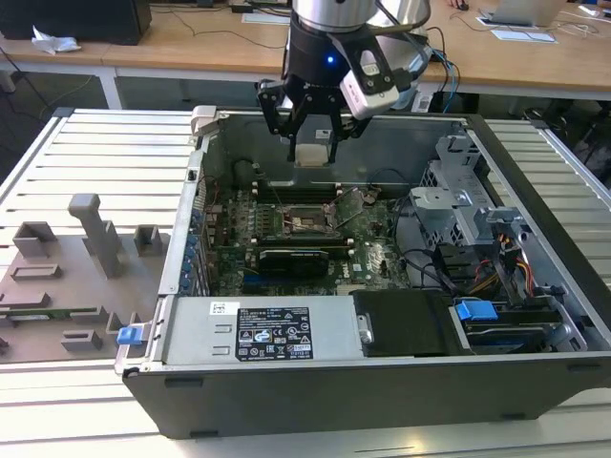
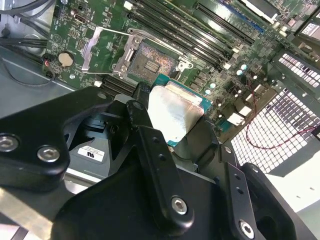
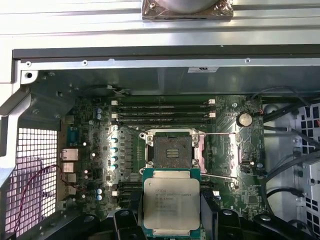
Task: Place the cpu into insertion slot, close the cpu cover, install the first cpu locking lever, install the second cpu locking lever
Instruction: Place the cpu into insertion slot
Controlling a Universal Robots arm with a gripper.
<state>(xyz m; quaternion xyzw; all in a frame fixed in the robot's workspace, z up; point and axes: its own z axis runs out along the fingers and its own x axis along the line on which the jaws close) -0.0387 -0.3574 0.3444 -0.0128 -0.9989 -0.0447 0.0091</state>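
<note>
At 9 o'clock of the open black metal computer case (image 1: pixel 382 396) sat a grey moulded parts tray (image 1: pixel 76 258). The black gripper (image 1: pixel 313 145) had its fingers clamped on opposite edges of the flat, square, silver-topped cpu (image 3: pixel 171 200). In the exterior view the chip hung at 12 o'clock of the square black insertion slot (image 3: pixel 173 150), clear of it. The thin silver cpu cover (image 2: pixel 90 49) was flipped open. I reckoned the chip was light, stiff, slick and fragile underneath, so edges only.
</note>
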